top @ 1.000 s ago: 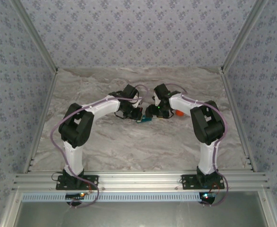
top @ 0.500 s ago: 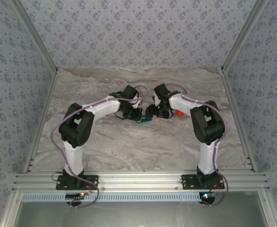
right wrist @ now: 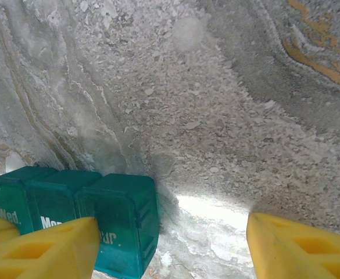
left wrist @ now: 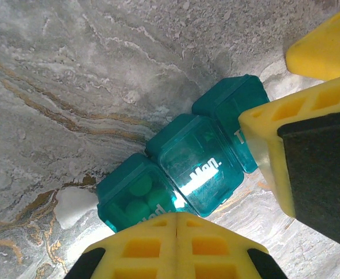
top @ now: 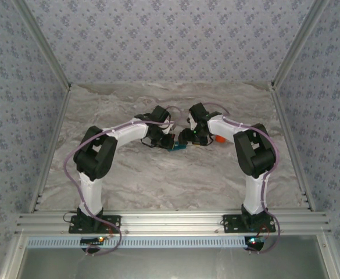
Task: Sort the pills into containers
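left gripper (left wrist: pixel 177 216): closed, its yellow fingers pressed flat together with nothing between them. The tips sit at the edge of the teal box; contact cannot be told. It is also seen mid-table in the top view (top: pixel 168 141).
right gripper (right wrist: pixel 172 225): jaws apart, holding nothing. One finger (right wrist: pixel 47 247) is against the end compartment of the box, and the other is well apart over bare table.
teal box (left wrist: pixel 199 160): lies flat at mid-table, between the two grippers (top: pixel 177 146). It has a row of square compartments with white lettering, "Mon." on the middle one.
pills (left wrist: pixel 139 195): several round ones inside the end compartment nearest the left gripper's tips, seen through the teal plastic.
lids: shut.
table (top: pixel 129 174): grey marbled surface.
orange object (top: pixel 219 139): just beside the right arm's wrist, partly hidden.
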`<control>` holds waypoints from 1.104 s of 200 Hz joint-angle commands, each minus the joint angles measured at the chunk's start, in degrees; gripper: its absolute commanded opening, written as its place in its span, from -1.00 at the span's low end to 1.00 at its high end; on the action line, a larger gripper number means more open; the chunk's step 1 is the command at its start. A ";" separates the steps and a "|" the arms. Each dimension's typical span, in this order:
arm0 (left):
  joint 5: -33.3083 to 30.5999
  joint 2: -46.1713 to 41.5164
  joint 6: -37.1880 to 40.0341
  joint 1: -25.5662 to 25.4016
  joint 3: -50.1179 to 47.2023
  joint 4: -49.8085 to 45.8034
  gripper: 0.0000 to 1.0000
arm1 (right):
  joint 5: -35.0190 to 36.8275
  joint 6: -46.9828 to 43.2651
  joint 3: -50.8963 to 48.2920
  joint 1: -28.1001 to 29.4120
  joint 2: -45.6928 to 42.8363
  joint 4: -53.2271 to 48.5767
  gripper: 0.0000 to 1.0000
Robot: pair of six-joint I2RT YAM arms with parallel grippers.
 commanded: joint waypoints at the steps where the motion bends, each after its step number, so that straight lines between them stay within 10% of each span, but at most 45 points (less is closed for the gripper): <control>1: -1.83 1.82 0.26 -0.46 -0.60 0.04 -1.00 | 1.49 0.51 -0.55 -0.38 2.47 -1.37 0.39; 221: -17.14 -2.32 4.80 -4.23 3.96 -0.90 -1.00 | -0.01 0.30 2.49 -0.55 3.40 -3.63 0.39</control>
